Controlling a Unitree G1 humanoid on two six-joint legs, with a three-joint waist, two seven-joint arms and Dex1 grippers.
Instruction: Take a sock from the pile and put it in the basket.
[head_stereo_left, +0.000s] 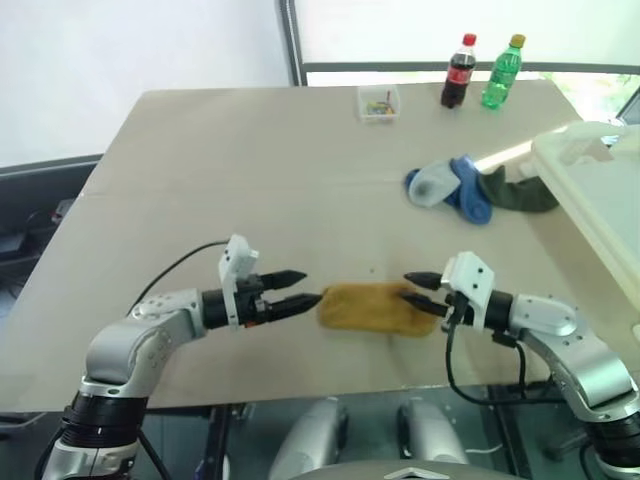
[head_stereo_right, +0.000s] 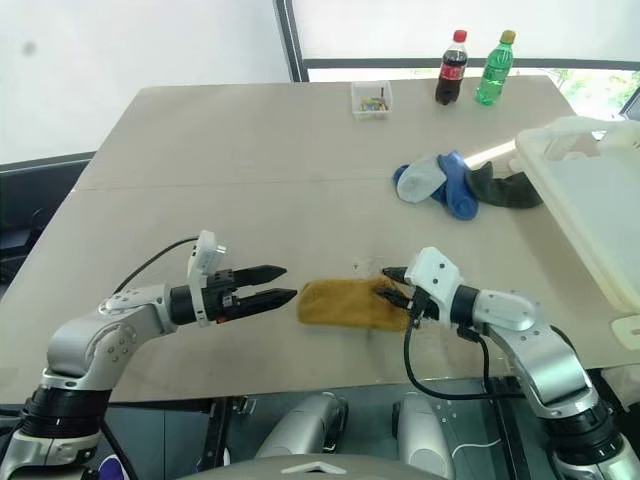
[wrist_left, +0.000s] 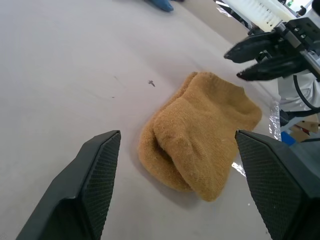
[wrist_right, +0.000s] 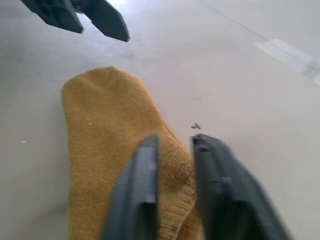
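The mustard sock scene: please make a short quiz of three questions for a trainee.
1. True or false: the right claw is shut on the mustard sock.
2. Which bottle stands nearer the table's far right corner?
A. the cola bottle
B. the green bottle
3. Fill in: the left claw is ____.

Key: 1 false; 2 B; 3 open.

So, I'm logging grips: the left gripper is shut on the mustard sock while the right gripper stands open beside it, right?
No. The right gripper is still closing above the mustard sock, as the right wrist view shows; the left gripper stands open beside it.
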